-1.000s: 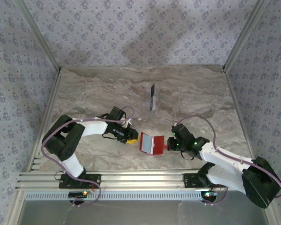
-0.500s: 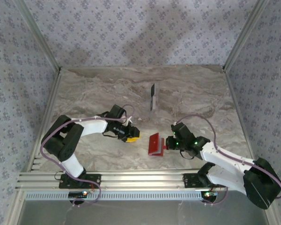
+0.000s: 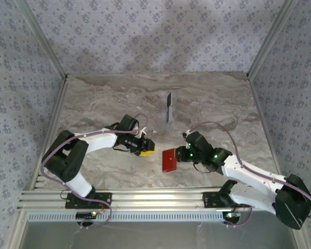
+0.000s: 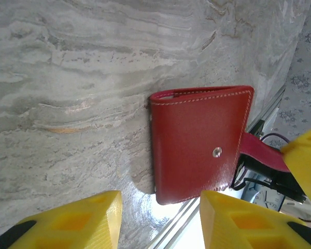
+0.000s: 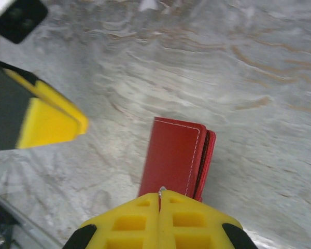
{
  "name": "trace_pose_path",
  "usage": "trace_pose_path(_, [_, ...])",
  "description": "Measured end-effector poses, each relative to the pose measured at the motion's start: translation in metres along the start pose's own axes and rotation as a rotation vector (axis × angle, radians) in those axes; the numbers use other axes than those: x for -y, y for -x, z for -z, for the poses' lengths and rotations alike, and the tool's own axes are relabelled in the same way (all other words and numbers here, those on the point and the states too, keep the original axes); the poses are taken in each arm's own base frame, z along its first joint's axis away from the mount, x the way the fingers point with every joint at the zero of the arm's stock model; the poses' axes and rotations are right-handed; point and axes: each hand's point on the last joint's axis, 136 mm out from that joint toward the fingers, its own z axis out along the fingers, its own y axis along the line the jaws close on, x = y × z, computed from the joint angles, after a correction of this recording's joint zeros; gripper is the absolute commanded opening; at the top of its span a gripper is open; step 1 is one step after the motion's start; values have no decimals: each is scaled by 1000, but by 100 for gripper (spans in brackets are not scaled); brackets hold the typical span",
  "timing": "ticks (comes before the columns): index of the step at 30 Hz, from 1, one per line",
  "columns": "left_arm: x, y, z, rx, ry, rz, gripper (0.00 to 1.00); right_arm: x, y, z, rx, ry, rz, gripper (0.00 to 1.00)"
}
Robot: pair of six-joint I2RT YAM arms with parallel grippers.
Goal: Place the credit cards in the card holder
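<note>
Overhead view: marble-pattern table (image 3: 109, 98), papered walls on three sides. The red wallet (image 3: 169, 161) is closed and held up off the table by the right claw, a little toward 6 o'clock of the table's middle, between the two claws.

Right claw (image 3: 180, 154): sits at the wallet's 3 o'clock edge, touching it. On its own wrist camera the two yellow fingers (image 5: 140, 205) are pressed together with no gap, and the wallet's near edge runs right up to the tips. On the left wrist camera a narrow red strap (image 4: 259, 152) leads off the wallet's side toward that claw's yellow finger. Reading: closed, pinching the wallet by that strap.

Left claw (image 3: 146, 149): at roughly 10 o'clock of the wallet, near it but apart, pointing toward it. Its fingers stand partly apart with a middling gap and bare table between them. It holds nothing.

Wallet detail, left wrist camera: front face up, pale stitching along the edges, a small silver snap button (image 4: 216, 152) on the face near the strap side. The right wrist camera shows the folded layers along one side edge, shut against each other.

One card (image 3: 169, 107) is in sight: dark with a pale part, on the table at 12 o'clock of the wallet, well apart from it and from both claws. It shows as a narrow sliver, and I cannot tell whether it lies flat or stands on edge.
</note>
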Motion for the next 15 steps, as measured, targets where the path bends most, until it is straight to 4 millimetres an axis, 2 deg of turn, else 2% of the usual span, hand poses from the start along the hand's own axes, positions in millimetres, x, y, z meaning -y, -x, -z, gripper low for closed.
trace_pose_path(9, [3,-4,2,-5,-15,-6,45,-36,1,-14,-39,69,27,0])
trace_pose_path(15, [1,-10,4,-7,-18,-5,49,-57,9,-12,-44,118,18,0])
